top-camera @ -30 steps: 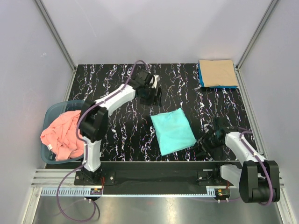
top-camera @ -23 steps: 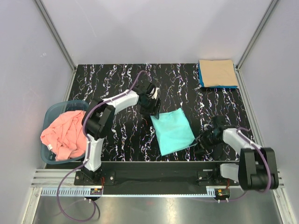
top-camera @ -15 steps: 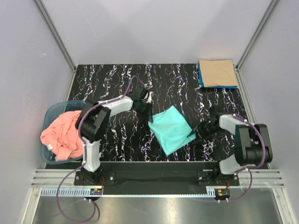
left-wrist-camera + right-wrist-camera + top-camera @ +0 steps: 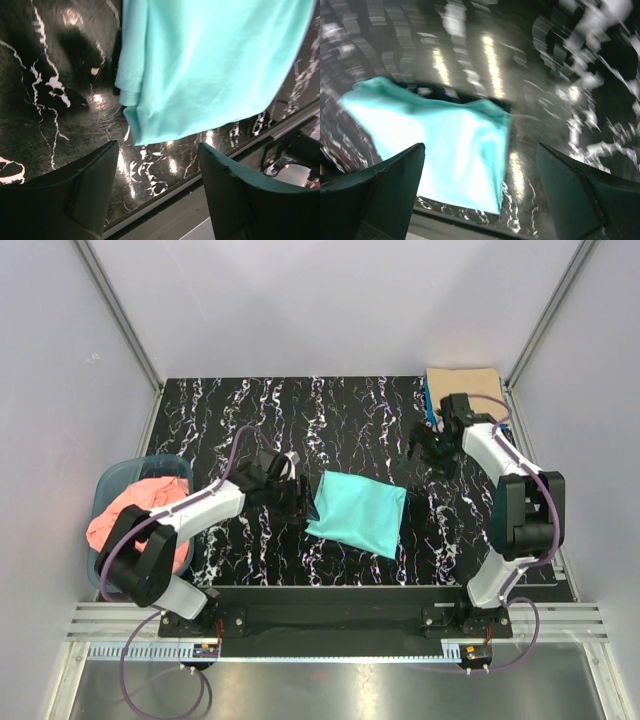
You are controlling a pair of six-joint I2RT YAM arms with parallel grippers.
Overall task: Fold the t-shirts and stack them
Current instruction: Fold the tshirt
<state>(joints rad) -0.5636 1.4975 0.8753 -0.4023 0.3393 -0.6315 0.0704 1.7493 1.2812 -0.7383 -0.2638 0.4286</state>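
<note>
A folded turquoise-green t-shirt (image 4: 357, 511) lies flat on the black marbled table, also seen in the left wrist view (image 4: 210, 65) and the right wrist view (image 4: 445, 145). My left gripper (image 4: 300, 502) is open and empty just left of its edge. My right gripper (image 4: 428, 452) is open and empty, up and right of it, near the back-right stack: a tan-beige t-shirt (image 4: 462, 382) on a blue one (image 4: 429, 400). A salmon pink t-shirt (image 4: 135, 525) is bunched in the basket.
The blue-grey plastic basket (image 4: 118, 478) stands at the table's left edge. Grey walls close in the back and both sides. The table's near edge and rail (image 4: 330, 592) run along the front.
The turquoise t-shirt has been turned and shifted. My left gripper has drawn back leftward and toward the front. My right gripper has swung from the front right up toward the back-right stack.
</note>
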